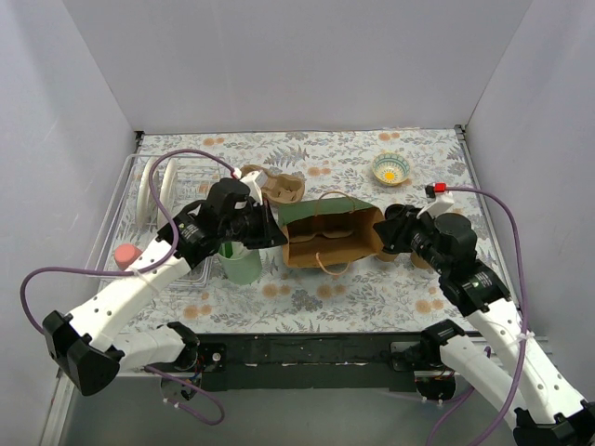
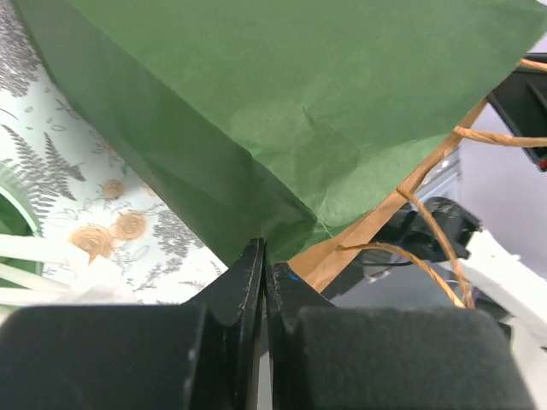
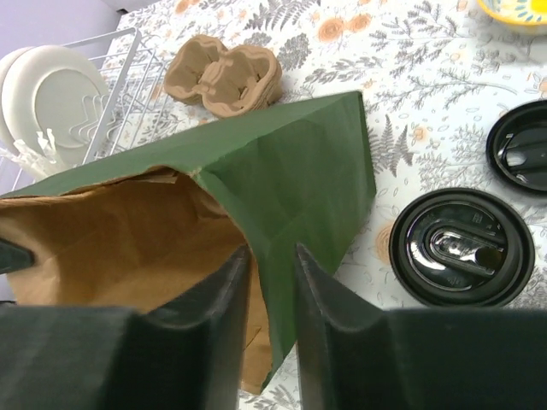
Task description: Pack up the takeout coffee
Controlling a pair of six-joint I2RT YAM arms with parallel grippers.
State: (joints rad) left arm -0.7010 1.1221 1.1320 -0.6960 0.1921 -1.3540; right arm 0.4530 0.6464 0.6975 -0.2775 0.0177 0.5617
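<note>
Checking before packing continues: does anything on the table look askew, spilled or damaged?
The paper bag looks askew: it leans instead of standing square, its green wall creased, its mouth gaping. No spill shows.

One paper bag (image 1: pixel 330 237); right of it two black lids (image 3: pixel 461 248), behind it one bowl (image 1: pixel 391 168) and one stack of pulp carriers (image 1: pixel 274 184), left of it one green cup (image 1: pixel 241 265) and two plates (image 1: pixel 168 190).

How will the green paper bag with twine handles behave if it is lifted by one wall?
The green paper bag probably flops: its thin wall shows creases. It looks light and stands mouth up, so a push likely slides it. Its loose twine handles may snag.
</note>
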